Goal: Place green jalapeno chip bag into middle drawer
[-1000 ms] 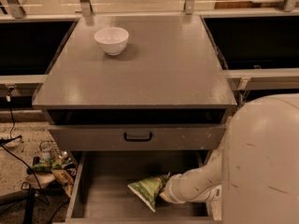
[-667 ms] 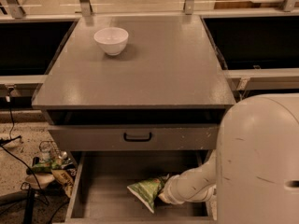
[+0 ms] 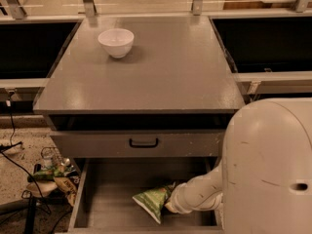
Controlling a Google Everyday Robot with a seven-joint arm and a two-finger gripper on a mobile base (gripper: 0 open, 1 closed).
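The green jalapeno chip bag (image 3: 152,200) lies low in the open middle drawer (image 3: 109,199), right of its centre and near the front. The drawer is a grey box pulled out below the cabinet. My gripper (image 3: 171,202) is at the end of the white forearm that reaches in from the right, and it is right against the bag's right end. I cannot tell whether the bag rests on the drawer floor or is held just above it.
A white bowl (image 3: 116,42) stands on the grey cabinet top at the back left. A closed drawer front with a black handle (image 3: 144,143) is above the open drawer. My large white arm housing (image 3: 268,169) fills the lower right. Cables and clutter (image 3: 51,174) lie on the floor at left.
The bag and gripper stay in almost the same spot in the drawer. The white arm housing has shifted slightly left and covers more of the view.
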